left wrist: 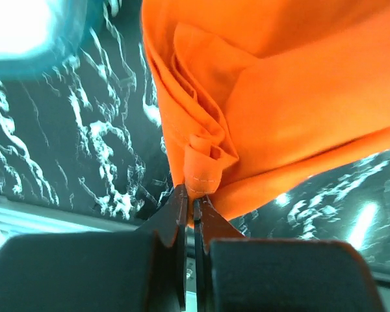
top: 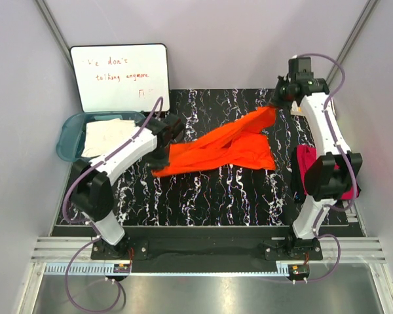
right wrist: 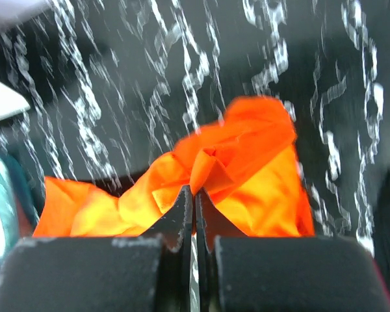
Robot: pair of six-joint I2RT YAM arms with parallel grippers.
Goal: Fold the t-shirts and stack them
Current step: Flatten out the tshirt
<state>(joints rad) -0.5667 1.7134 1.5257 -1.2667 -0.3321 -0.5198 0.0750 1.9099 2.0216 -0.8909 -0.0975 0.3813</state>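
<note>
Orange t-shirt [top: 223, 152] lies mid-table, stretched between both arms and lifted at its far right end. Left gripper [left wrist: 190, 207] is pinched tight on a hemmed corner. Right gripper [right wrist: 194, 195] is clamped on a bunched fold at the opposite end. Magenta t-shirt [top: 306, 171] is heaped at the right edge; cream t-shirt [top: 107, 136] sits in the teal tub [top: 67, 140].

Step, by my reading: spreading shirt 1 flat before folding. Next move calls for releasing the left end while the right stays held.
</note>
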